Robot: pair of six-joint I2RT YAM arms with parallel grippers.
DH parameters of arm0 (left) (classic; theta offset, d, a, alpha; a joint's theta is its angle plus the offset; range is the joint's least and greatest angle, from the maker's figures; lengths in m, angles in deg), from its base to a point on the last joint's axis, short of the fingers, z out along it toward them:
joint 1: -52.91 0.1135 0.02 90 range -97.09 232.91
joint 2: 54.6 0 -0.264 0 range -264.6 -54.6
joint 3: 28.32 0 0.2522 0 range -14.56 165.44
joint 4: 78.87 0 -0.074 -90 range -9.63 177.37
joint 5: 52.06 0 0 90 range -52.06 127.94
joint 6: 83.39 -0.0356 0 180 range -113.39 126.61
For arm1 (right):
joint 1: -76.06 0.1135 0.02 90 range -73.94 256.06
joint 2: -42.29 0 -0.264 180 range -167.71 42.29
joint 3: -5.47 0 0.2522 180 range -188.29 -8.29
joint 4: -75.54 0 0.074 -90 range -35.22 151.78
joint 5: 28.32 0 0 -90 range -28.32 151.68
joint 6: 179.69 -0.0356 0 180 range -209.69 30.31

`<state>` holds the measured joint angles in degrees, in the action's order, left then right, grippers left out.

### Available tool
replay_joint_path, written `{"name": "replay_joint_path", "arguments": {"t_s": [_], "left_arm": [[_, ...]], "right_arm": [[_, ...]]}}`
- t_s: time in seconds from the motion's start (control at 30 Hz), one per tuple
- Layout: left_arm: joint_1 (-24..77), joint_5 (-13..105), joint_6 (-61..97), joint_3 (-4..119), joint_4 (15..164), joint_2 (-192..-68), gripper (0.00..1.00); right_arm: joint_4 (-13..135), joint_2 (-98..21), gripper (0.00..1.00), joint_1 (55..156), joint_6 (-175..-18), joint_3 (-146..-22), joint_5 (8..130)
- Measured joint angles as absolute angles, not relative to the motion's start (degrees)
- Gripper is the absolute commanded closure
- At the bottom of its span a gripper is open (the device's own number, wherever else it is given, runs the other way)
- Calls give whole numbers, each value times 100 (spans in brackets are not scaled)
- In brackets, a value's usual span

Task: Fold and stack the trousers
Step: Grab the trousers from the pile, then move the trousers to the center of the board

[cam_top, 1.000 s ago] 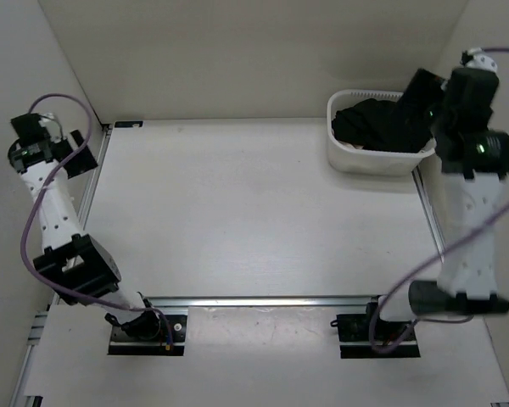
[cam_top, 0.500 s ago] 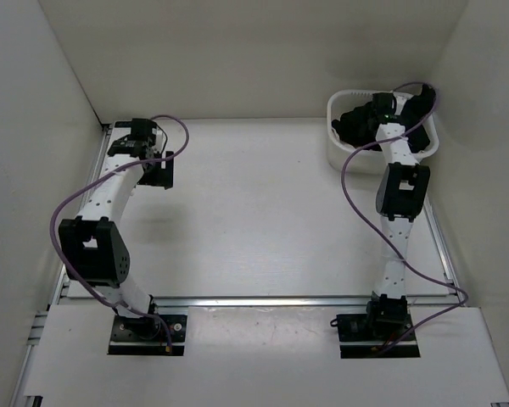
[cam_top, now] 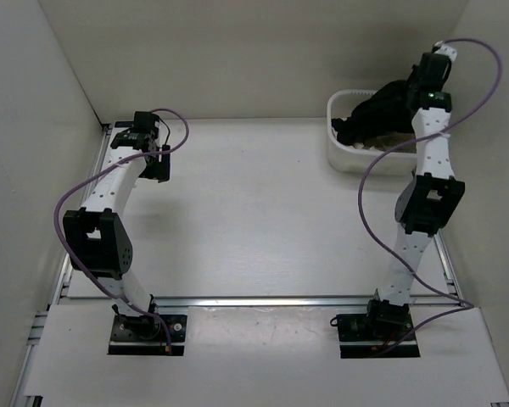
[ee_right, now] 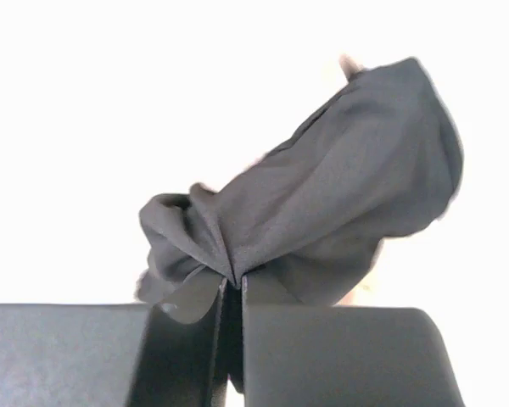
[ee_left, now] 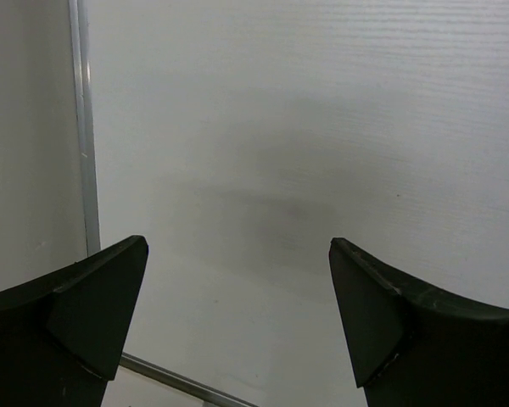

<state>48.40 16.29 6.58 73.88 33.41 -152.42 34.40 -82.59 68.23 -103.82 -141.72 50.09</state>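
The black trousers (cam_top: 375, 119) hang bunched over the white basket (cam_top: 343, 155) at the back right of the table. My right gripper (cam_top: 396, 95) is above the basket, shut on a fold of the trousers (ee_right: 322, 203), with the cloth pinched between its closed fingers (ee_right: 178, 339) and draping away from them. Far off at the back left, my left gripper (cam_top: 155, 161) hovers over bare table. In the left wrist view its gripper (ee_left: 237, 280) stands open, nothing between its dark fingertips (ee_left: 110, 297).
A metal rail (ee_left: 83, 127) runs along the table's left edge beside the left gripper. White walls close in on the left, back and right. Both arm bases (cam_top: 144, 326) sit at the near edge.
My right gripper has closed on the trousers in the basket and risen, lifting the cloth. The left arm has swung in from the left wall to the table's back left corner.
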Motion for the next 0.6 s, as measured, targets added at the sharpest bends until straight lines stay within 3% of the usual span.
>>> {"name": "replay_joint_path", "arguments": {"t_s": [0.27, 0.43, 0.6], "left_arm": [[4840, 1354, 658, 8306, 3335, -15749, 0], [4840, 1124, 658, 8798, 3350, -15941, 0], [4958, 943, 658, 8999, 3363, -15939, 0]], "right_arm": [[4874, -5909, 100, 7140, -11333, -14430, 7039], [6234, -5208, 100, 8327, -11869, -14338, 7780], [6625, -5164, 100, 9575, -11720, -13759, 8049]]}}
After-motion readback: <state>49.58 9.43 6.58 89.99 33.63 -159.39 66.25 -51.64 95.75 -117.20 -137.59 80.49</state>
